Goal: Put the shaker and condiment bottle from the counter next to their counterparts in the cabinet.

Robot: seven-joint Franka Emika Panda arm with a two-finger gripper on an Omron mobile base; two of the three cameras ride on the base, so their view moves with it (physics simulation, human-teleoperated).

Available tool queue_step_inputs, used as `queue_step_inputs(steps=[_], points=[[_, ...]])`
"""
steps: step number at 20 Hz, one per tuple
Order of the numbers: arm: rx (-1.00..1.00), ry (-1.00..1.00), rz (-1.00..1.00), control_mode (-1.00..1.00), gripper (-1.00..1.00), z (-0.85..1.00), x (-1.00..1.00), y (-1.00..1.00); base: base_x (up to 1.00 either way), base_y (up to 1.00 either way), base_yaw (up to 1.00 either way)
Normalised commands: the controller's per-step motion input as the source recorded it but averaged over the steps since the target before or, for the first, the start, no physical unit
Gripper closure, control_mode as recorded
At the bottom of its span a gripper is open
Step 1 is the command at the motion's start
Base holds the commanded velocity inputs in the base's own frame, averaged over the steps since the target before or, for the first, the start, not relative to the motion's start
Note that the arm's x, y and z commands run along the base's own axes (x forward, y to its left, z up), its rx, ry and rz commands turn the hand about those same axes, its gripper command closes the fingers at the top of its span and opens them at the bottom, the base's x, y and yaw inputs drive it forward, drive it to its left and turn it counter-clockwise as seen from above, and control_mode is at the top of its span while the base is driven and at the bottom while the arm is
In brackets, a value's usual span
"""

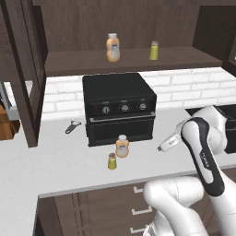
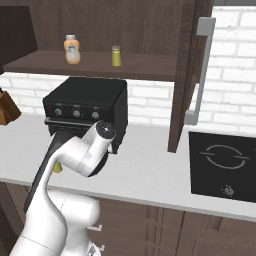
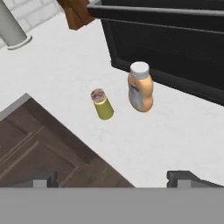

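The gripper (image 3: 113, 177) gapes wide, empty, above the counter (image 1: 55, 161) where shaker (image 3: 103, 104) and condiment bottle (image 3: 141, 87) wait, neither shelved.

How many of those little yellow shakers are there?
2: one shaker on the counter beside the condiment bottle, its twin shaker on the cabinet shelf.

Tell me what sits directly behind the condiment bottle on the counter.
The black toaster oven stands right behind the condiment bottle, its closed door facing the bottle. Anything inside the oven is hidden by that door.
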Motion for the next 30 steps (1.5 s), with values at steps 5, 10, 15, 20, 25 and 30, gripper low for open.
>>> queue_step_inputs(steps=[5,10,15,20,25,30], points=[[0.03,-0.2,0.07,-1.0,-1.0,-0.27,0.0,-0.03,0.0,0.0,0.0],[0.03,-0.26,0.21,-1.0,-1.0,-0.31,0.0,0.01,0.0,0.0,0.0],[0.07,-0.04,0.13,-1.0,-1.0,-0.25,0.1,0.06,0.0,0.0,0.0],[0.07,-0.01,0.09,-1.0,-1.0,-0.15,0.04,0.22,0.0,0.0,0.0],[0.07,-0.12,0.06,-1.0,-1.0,-0.18,0.06,0.09,0.0,0.0,0.0],[0.11,-0.08,0.01,-1.0,-1.0,-0.13,0.24,0.06,0.0,0.0,0.0]])
